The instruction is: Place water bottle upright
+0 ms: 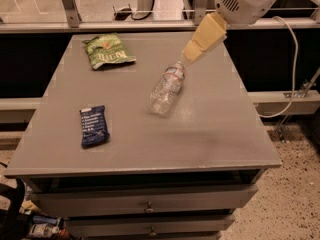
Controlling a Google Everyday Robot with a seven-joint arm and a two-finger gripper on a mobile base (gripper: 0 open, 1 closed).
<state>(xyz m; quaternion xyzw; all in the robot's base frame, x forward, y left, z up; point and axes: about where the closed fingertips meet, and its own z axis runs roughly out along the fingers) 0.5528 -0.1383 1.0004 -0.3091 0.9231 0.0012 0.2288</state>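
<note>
The water bottle (pixel 167 87) lies on its side near the middle of the grey table (pixel 210 129), cap pointing to the far right, base toward me. It is clear and ribbed, with a label band near the shoulder. My gripper (pixel 192 51) hangs from the white arm at the upper right, its cream fingers pointing down and left. Its tip is just above and to the right of the bottle's cap end, not touching it.
A green snack bag (pixel 107 50) lies at the table's far left. A dark blue wrapped bar (pixel 93 126) lies at the near left. Drawers (pixel 147 204) sit under the table front. A metal rail (pixel 100 25) runs behind the table, and a cable (pixel 295 64) hangs at the right.
</note>
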